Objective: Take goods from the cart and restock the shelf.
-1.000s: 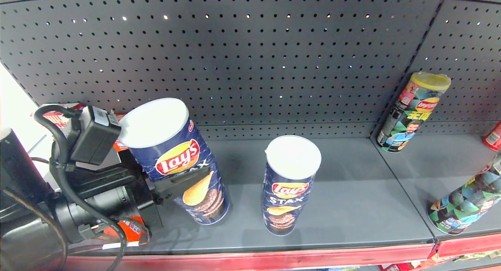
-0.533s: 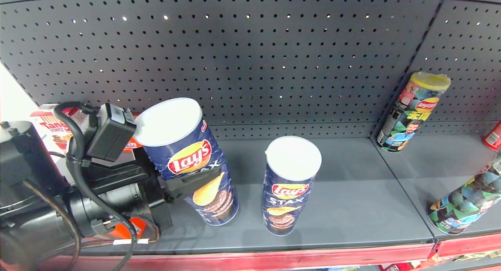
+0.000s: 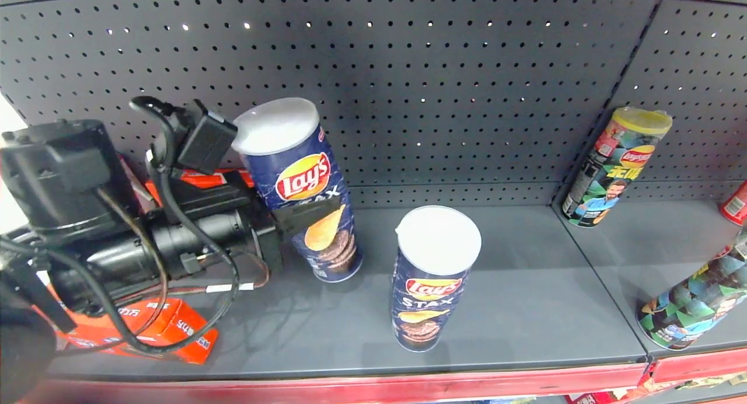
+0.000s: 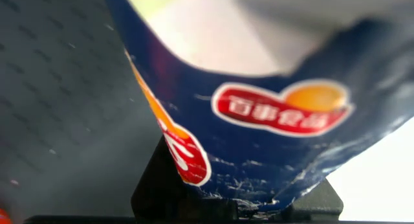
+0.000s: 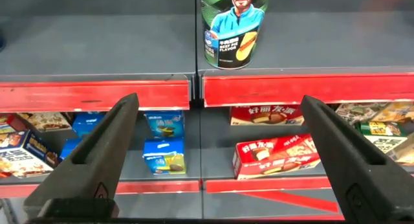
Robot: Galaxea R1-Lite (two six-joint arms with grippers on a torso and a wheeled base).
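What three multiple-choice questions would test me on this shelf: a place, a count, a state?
1. Where is the held can in the left gripper? A. left of the standing blue can, nearer the back panel; B. right of it; C. on top of it.
2. How many blue white-lidded cans show in the head view? A. one; B. two; C. four.
3. How is the right gripper? A. shut on a box; B. shut on a can; C. open, empty.
1 A: it sits left of and behind the standing one. 2 B: one held, one standing. 3 C: jaws wide apart, nothing between.
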